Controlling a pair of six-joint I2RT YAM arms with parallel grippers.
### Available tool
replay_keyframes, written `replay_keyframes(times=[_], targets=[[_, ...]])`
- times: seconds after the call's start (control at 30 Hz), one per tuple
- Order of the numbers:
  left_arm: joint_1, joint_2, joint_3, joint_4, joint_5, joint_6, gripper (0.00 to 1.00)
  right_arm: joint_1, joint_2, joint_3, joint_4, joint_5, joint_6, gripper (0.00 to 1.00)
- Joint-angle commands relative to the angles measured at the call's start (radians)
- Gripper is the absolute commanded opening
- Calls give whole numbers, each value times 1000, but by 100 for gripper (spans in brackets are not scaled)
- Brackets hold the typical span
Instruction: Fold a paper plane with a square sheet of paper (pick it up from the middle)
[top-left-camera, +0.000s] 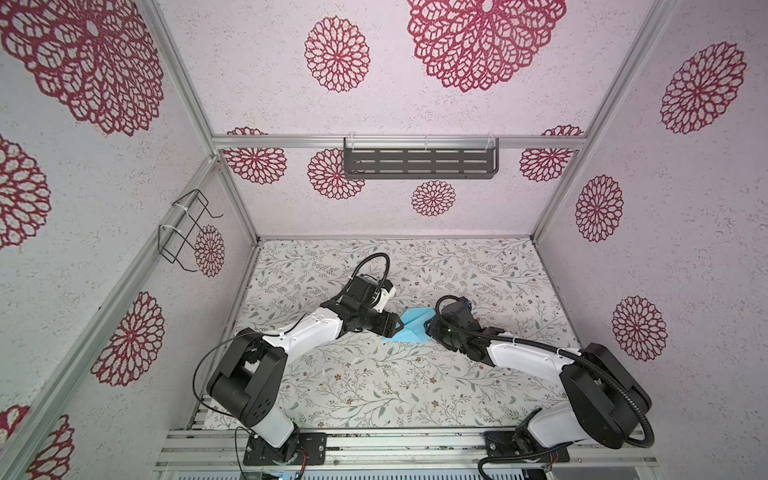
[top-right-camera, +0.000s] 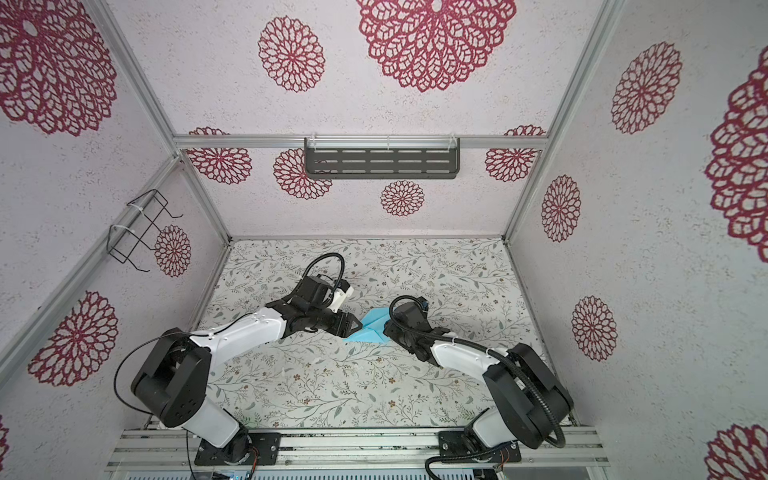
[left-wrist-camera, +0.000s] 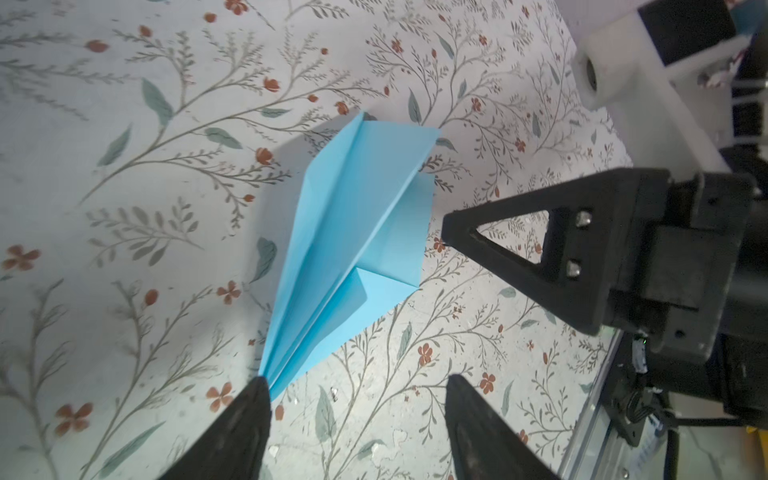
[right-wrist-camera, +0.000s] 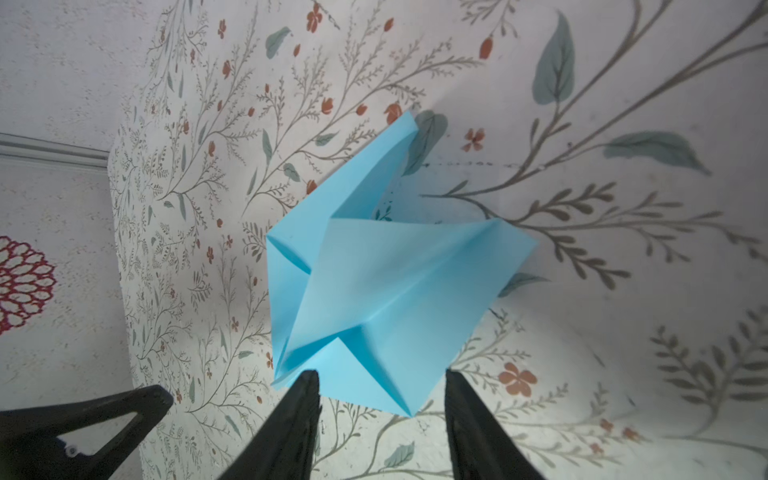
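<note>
Plane down between my two grippers, nose at the left one.
The paper plane (top-left-camera: 409, 328) lies on the table (top-left-camera: 374, 386), its long axis running away from my left gripper (left-wrist-camera: 357, 378), whose jaws stand apart with one tip at the pointed end. My right gripper (right-wrist-camera: 380, 372), also spread and clamping nothing, straddles a corner of the wide end, so I judge it better placed to pick.

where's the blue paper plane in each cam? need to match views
Top view: paper plane lies mid-table, lower middle of the picture.
Top view: paper plane, same spot, lower middle.
Left wrist: paper plane in the centre, seen lengthwise from its narrow nose.
Right wrist: paper plane in the centre, seen from its wide end.
Shared landmark: floral table cover under it in all four.
</note>
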Motion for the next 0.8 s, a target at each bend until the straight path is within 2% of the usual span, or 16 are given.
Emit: replay_keyframes(times=[0.0, 0.13, 0.27, 0.4, 0.6, 0.77], targets=[[-24, 63, 63, -5, -29, 157, 65, -17, -5, -3, 22, -14, 15, 52], [-26, 138, 134, -53, -78, 207, 63, -32, -24, -25, 28, -15, 13, 51], [-30, 199, 188, -85, -46, 244, 62, -45, -37, -42, 30, -19, 14, 51], [-41, 246, 225, -110, -8, 274, 56, -56, -48, -55, 34, -22, 14, 51], [-50, 299, 266, -141, -41, 294, 45, -69, -56, -68, 39, -29, 14, 51], [-52, 354, 298, -166, -51, 312, 40, -73, -57, -71, 42, -35, 12, 51]])
